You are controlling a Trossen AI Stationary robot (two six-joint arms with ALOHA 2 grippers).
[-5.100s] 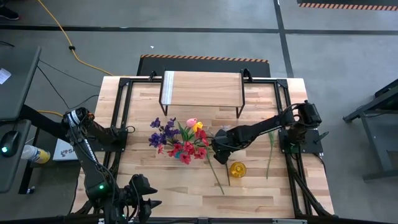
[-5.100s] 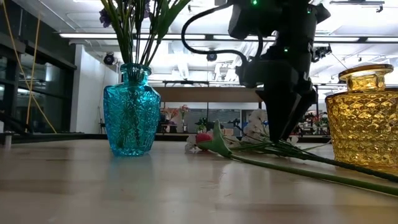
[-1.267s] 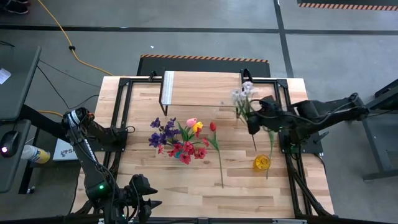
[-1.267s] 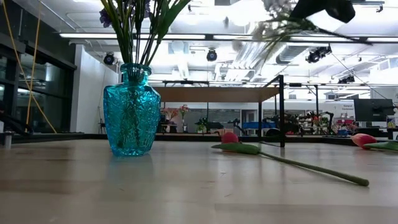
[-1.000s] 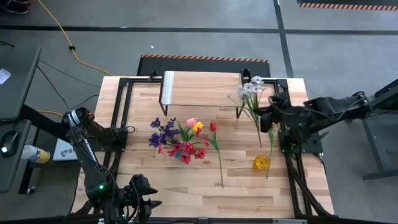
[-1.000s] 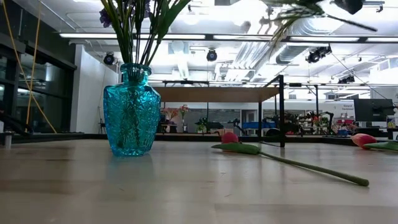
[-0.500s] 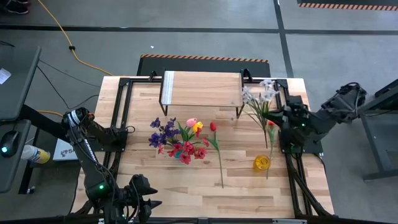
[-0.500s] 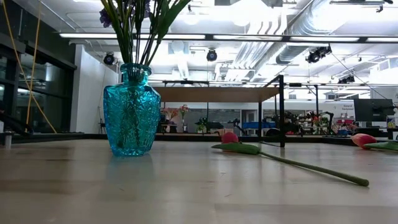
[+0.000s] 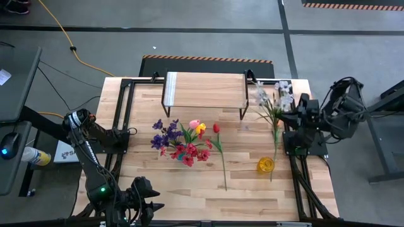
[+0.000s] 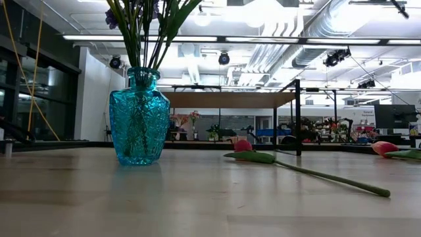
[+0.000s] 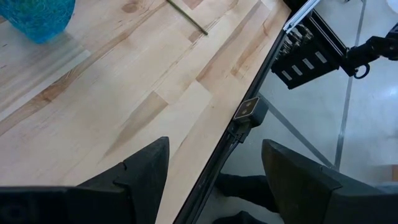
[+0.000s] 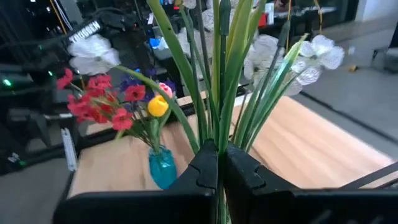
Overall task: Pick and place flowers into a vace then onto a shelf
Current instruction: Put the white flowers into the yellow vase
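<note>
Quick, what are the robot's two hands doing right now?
Left end effector: open, holding nothing.
Right end effector: shut on the white flowers.

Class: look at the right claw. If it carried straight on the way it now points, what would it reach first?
The right claw, shut on the white flowers, points across the table toward the blue vase of mixed blooms. Nothing shows between them, so the vase looks first, though depth is hard to judge.
</note>
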